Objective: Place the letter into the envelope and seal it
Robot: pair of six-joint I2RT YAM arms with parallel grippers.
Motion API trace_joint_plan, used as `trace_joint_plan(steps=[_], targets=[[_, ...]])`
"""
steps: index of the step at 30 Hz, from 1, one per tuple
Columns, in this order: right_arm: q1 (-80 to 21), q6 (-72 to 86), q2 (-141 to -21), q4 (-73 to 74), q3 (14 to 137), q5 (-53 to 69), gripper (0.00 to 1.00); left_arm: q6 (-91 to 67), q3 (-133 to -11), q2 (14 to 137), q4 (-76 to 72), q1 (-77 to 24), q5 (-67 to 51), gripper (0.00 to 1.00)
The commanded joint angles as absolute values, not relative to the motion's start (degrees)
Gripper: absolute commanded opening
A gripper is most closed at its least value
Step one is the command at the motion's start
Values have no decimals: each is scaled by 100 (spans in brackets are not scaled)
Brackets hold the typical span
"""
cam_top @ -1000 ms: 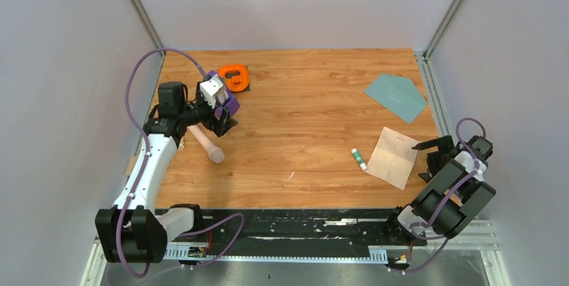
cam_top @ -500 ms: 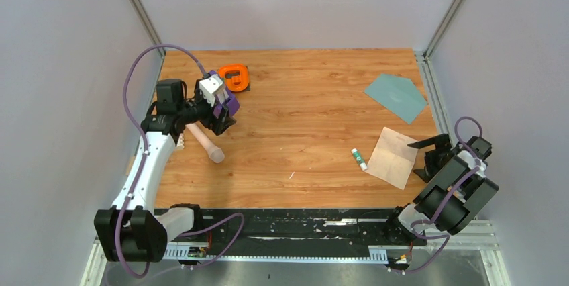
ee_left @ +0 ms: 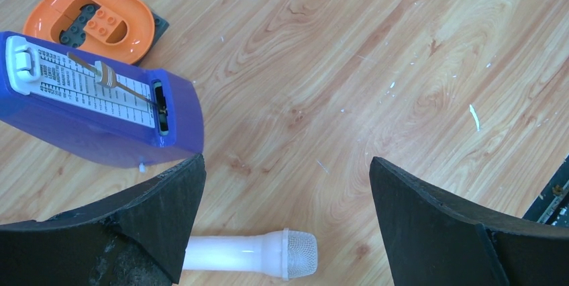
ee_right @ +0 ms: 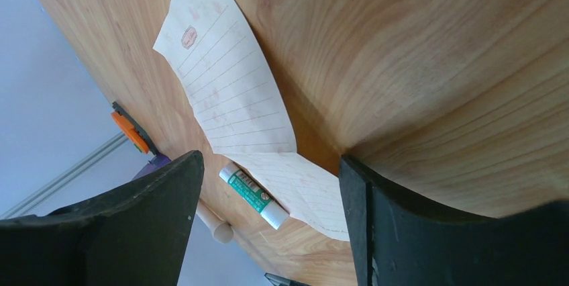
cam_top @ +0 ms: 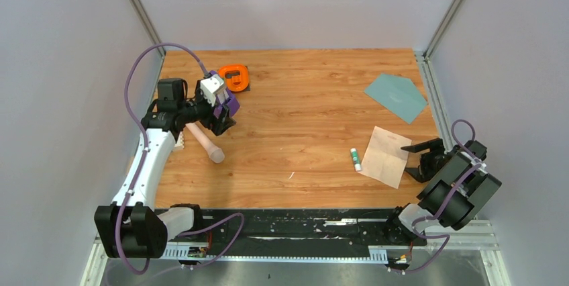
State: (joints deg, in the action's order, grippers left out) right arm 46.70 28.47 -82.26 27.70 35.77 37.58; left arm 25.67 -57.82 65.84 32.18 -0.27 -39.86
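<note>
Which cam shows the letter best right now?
Right wrist: the letter sits close up, ruled lines and a crease legible, glue stick at its edge. Top external shows its whole outline but small, no detail. Left wrist misses it entirely.

walls: plain pale grey | table (cam_top: 302, 111): wood-grain top | light: even

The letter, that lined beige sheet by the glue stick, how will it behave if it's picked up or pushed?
Probably floppy: the letter is one thin sheet, already bent along a crease with an edge seemingly lifted off the table. Likely very light, so a push may slide or buckle it. Its raised edge may offer the easiest pinch.
</note>
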Motion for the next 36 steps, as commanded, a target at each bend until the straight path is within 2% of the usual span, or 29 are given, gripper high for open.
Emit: trace_joint_plan(steps=[1,8,16,22,32,35,36], targets=[[4667,2602,-8492,2599,3484,3878,74,2607,-6053,6573,3234,-18,-3991,100],[4659,2401,-8692,2498,3685,3650,75,2573,-6047,6577,3190,-25,-3992,100],[4486,2370,-8790,2248,3947,3291,87,2549,-6062,6600,3160,-20,-3972,100],[4453,2355,-8892,2144,3874,3665,85,2537,-6045,6628,3123,-18,-3967,100],[4396,2394,-9359,2103,3863,4147,68,2540,-6047,6630,3118,-20,-3915,100],[4394,2391,-9447,2101,3867,4228,55,2531,-6045,6623,3120,-24,-3903,100],[4394,2398,-9464,2093,3874,4275,46,2531,-6046,6619,3120,-24,-3902,100]])
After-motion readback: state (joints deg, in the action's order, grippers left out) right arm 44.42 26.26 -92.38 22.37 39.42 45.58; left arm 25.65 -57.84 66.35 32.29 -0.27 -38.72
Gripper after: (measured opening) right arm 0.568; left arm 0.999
